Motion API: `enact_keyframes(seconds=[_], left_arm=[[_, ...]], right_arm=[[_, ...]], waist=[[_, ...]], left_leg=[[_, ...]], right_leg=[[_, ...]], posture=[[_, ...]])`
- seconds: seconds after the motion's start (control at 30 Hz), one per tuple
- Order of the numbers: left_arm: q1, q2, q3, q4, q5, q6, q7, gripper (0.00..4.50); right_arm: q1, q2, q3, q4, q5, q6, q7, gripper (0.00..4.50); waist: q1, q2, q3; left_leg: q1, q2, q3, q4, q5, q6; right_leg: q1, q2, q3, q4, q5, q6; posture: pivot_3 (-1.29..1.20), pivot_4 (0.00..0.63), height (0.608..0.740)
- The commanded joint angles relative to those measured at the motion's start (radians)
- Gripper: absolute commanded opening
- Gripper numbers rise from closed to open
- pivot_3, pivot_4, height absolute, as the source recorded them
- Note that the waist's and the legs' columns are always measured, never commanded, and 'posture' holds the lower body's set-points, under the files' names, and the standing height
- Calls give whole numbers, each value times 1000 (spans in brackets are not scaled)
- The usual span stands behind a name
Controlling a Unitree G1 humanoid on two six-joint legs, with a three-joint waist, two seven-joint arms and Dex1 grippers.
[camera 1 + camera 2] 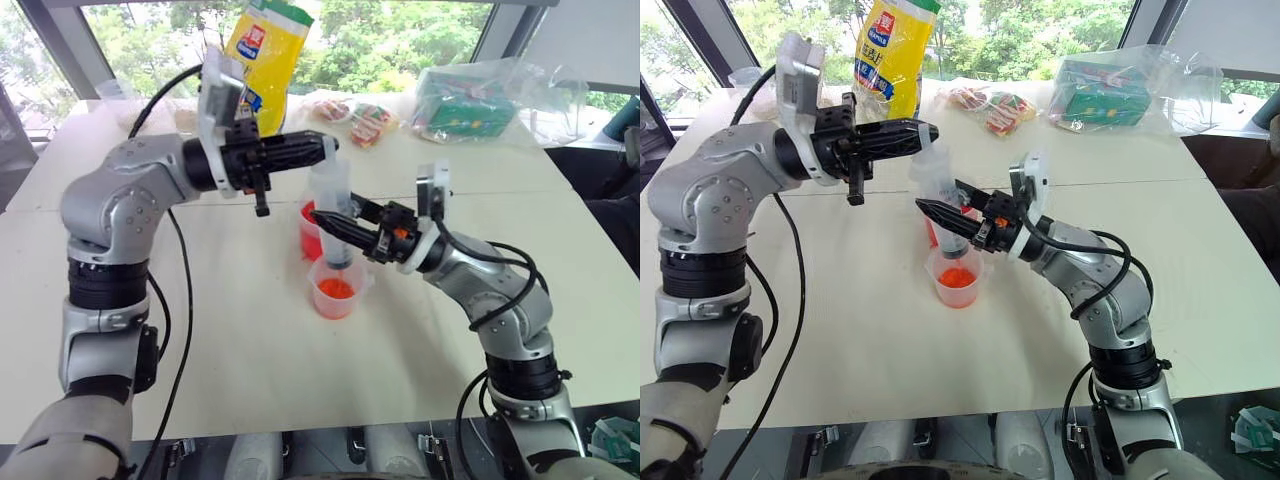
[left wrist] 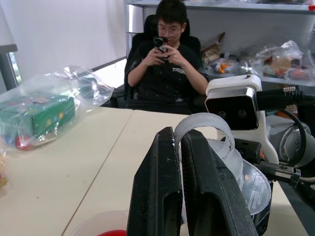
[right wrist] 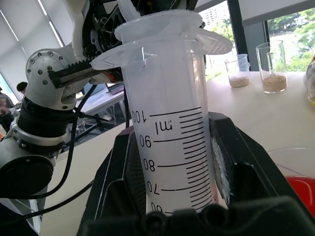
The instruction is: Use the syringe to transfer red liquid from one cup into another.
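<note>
Table (image 1: 250,360): white, nearest the head camera; both cups stand near its middle, bags along the far edge by the window.
Left gripper (image 1: 325,146): points level across the scene, fingers pinched on the plunger top (image 2: 204,123) of the syringe, above the barrel.
Right gripper (image 1: 330,226): clamped around the syringe barrel from the side, holding it upright.
Syringe (image 1: 333,205): clear, upright, tip down into the small cup; barrel looks empty of red in the right wrist view.
Tall cup (image 1: 309,228): strongly red, just behind the small cup, part hidden by the syringe.
Small cup (image 1: 337,288): flared rim, shallow orange-red liquid (image 1: 337,290) at the bottom, directly under the syringe.
Step, judged: plunger looks pressed home over the small cup, so a discharge seems at or near its end; whether the tip touches the liquid cannot be told.
Doing it well: keep the barrel plumb and the right grip firm, move the plunger along the barrel's line only, keep the tip inside the rim until dripping stops, lift straight so the light cup is not tipped.
Writing: barrel marked "ml", with 100, 90, 80, 70 legible downward. Yellow bag (image 1: 266,55) carries a blue-and-red badge, unreadable.
Person (image 2: 167,69): seated beyond the table, looking at a phone.
</note>
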Motion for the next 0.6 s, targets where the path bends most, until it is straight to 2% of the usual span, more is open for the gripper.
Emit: enact_keyframes(seconds=[0.03,0.1,0.2,0.43,0.47,0.6], left_arm=[[-1,-14,-85,-38,-14,46,-31,41],[-23,-15,-70,-7,-10,48,-22,41],[-53,-11,-45,46,-1,45,-15,939],[-73,39,10,141,36,-22,-32,4310],[-71,49,17,147,36,-26,-35,4458],[-60,100,59,175,37,-48,-47,4458]], right_arm=[[-78,22,-59,-81,56,-26,-35,1418],[-63,20,-53,-86,59,-20,-37,1418],[-44,14,-43,-90,65,-7,-36,1418],[-30,9,-42,-81,71,7,-37,1418],[-27,8,-44,-81,72,9,-37,1418],[-18,3,-57,-72,81,13,-45,1418]], waist=[[0,0,0],[0,0,0],[1,0,0],[-2,0,0],[-1,0,0],[-1,0,0]], left_leg=[[0,0,0,0,0,0],[0,0,0,0,0,0],[0,0,0,0,0,0],[0,0,0,0,0,0],[0,0,0,0,0,0],[0,0,0,0,0,0]], right_leg=[[0,0,0,0,0,0],[0,0,0,0,0,0],[0,0,0,0,0,0],[0,0,0,0,0,0],[0,0,0,0,0,0],[0,0,0,0,0,0]], posture=[[0,150,740],[0,150,740],[0,150,740],[0,150,740],[0,150,740],[0,150,740]])
